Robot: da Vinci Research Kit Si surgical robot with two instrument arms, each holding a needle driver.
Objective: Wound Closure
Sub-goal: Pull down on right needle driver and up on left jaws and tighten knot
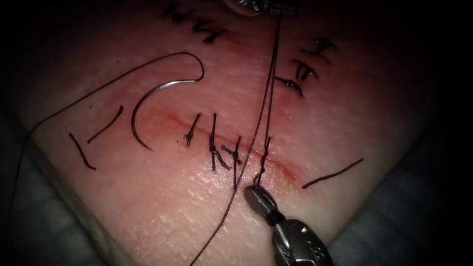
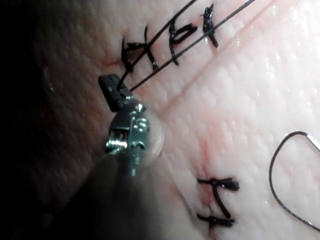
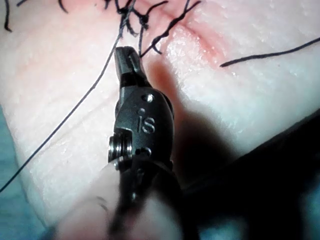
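Observation:
The curved needle (image 1: 139,109) lies free on the tissue (image 1: 162,207), over the left end of the cut (image 1: 172,119), held by neither tool and not in the tissue. Its thread (image 1: 98,88) loops off its blunt end and runs away to the left. My left tool (image 1: 282,9) (image 2: 109,90) is at the far edge, shut on two thread strands (image 1: 268,83) that stretch down to the rightmost stitch (image 1: 263,160). My right tool (image 1: 252,191) (image 3: 127,57) sits just below that stitch, shut on the short thread end there.
Several dark stitches (image 1: 214,143) cross the cut. Black stitches and thread pieces lie on the tissue around it. A long thread strand (image 1: 221,221) trails toward the near edge. Blue drape (image 1: 44,226) borders the tissue.

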